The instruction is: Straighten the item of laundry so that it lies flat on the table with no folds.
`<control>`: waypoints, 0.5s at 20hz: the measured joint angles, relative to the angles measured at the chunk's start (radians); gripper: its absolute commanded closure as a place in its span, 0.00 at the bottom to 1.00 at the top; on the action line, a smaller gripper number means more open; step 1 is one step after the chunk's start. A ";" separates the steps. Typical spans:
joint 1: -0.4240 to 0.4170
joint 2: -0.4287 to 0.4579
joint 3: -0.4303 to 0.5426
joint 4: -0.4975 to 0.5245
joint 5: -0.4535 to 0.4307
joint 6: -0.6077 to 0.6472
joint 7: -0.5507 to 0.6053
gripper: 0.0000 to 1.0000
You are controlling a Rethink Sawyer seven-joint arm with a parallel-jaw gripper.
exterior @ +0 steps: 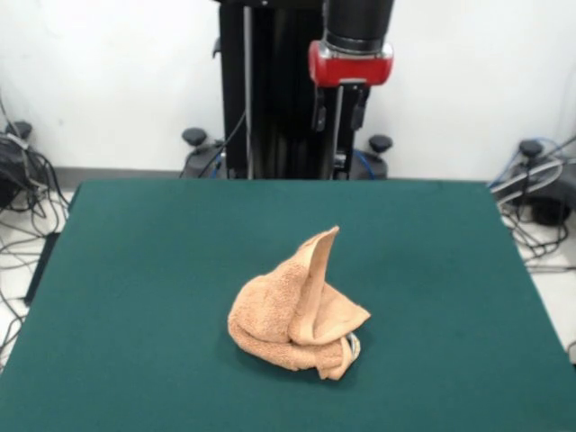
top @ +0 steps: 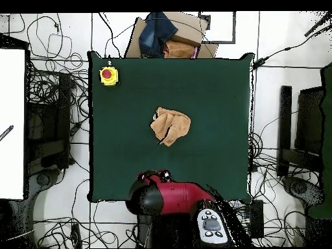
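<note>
The peach-orange towel (exterior: 288, 315) lies crumpled in a heap near the middle of the dark green table (exterior: 135, 270), with one corner standing up in a peak and folds tucked under. A bit of white tag (exterior: 353, 343) shows at its near right edge. In the overhead view the towel (top: 171, 125) is a small bunched patch on the table (top: 214, 91). My gripper (exterior: 339, 112) hangs high over the table's far edge, well away from the towel, with its fingers apart and empty. In the overhead view the gripper (top: 154, 176) sits at the table's bottom edge.
A yellow box with a red button (top: 108, 75) stands on the table's corner in the overhead view. A cardboard box with dark cloth (top: 167, 34) lies beyond the table's top edge. Cables lie on the floor all around.
</note>
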 measured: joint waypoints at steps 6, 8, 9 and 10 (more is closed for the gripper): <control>-0.021 0.008 0.015 -0.043 0.000 0.040 0.000 0.00; -0.021 0.021 0.015 -0.070 0.000 0.066 0.000 0.00; -0.020 0.025 0.015 -0.077 0.000 0.073 0.000 0.00; -0.019 0.036 0.015 -0.096 0.000 0.090 0.000 0.00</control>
